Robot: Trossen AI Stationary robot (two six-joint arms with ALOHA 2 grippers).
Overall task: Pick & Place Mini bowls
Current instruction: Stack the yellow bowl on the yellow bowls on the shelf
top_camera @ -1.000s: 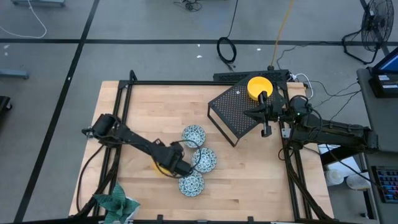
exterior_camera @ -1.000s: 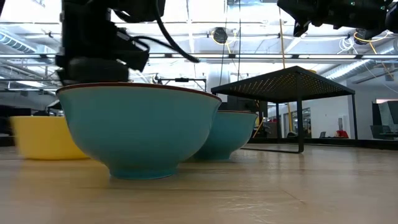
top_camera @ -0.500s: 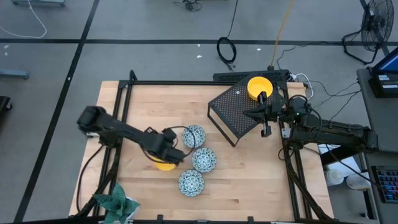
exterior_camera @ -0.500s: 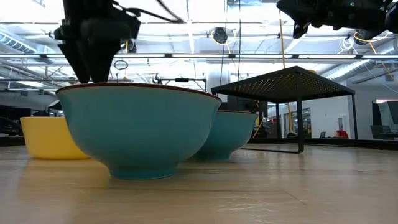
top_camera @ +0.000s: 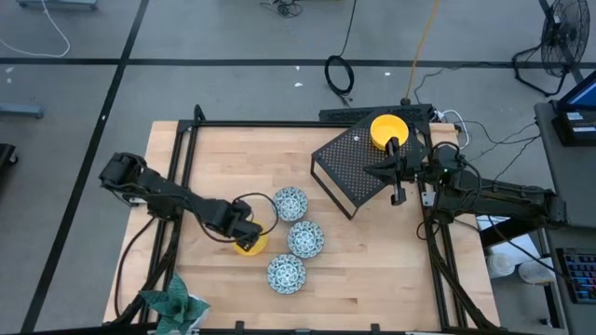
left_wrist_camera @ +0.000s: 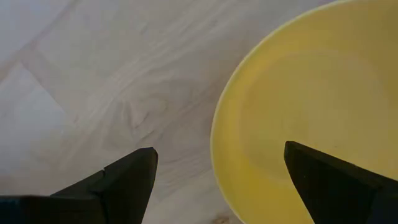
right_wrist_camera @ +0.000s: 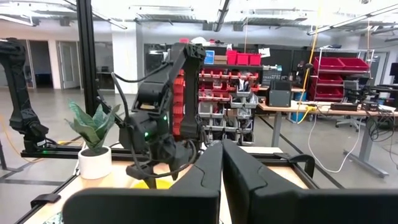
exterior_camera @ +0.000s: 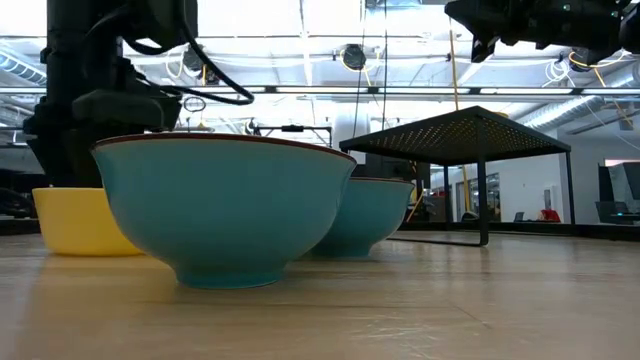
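Around the pale wooden worktop (top_camera: 372, 261) we see grey floor (top_camera: 233, 93) crossed by dark lines, with cables (top_camera: 340, 74) trailing and a fan (top_camera: 563, 42) in one corner. Beyond, red storage bins (right_wrist_camera: 249, 59) fill shelving under strip ceiling lights (exterior_camera: 300, 35).

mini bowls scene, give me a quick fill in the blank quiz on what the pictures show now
1. The left tool hangs open over a bowl coloured ____.
2. The number of teal-patterned bowls clustered on the table is ____.
3. Another yellow bowl sits on top of the black perforated ____.
4. The right tool, beside the stand, is ____.

Missing words: yellow; three; stand; shut
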